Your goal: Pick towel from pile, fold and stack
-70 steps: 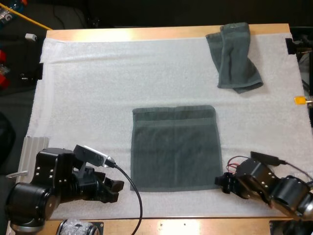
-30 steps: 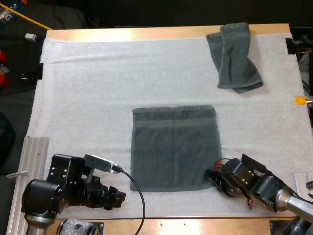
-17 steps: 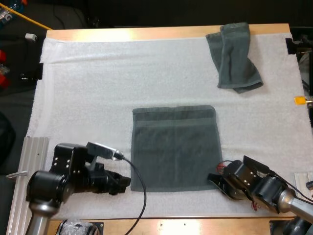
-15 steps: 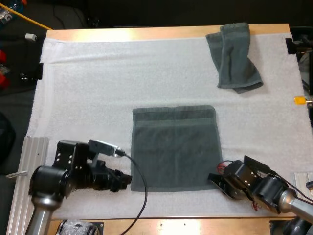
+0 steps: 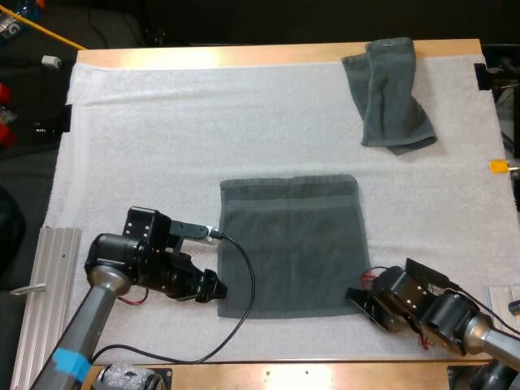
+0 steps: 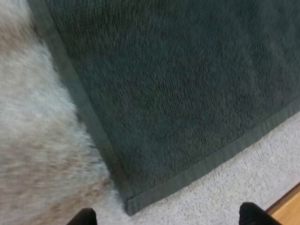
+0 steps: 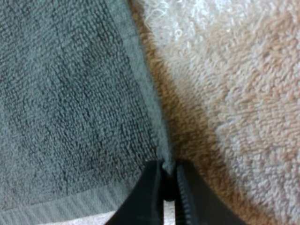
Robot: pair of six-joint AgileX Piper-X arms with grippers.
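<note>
A dark grey-green towel (image 5: 290,246) lies flat on the white mat (image 5: 162,146) in the middle. My left gripper (image 5: 213,286) is low at its near left corner. In the left wrist view its fingers (image 6: 82,216) stand wide apart, open, on either side of that towel's (image 6: 178,84) corner, touching nothing. My right gripper (image 5: 355,296) sits at the near right corner. The right wrist view shows the right gripper (image 7: 168,176) pinched shut on the hem of the towel (image 7: 79,93). A second, crumpled towel (image 5: 390,95) lies at the far right.
A ribbed metal rail (image 5: 49,268) lies off the mat's near left side. The wooden table edge (image 5: 325,375) runs just in front of both grippers. Bare mat spreads to the left of and beyond the flat towel.
My left arm has swung forward and right, bringing its open gripper to the towel's near left corner. The right gripper has come down and closed at the near right corner.
</note>
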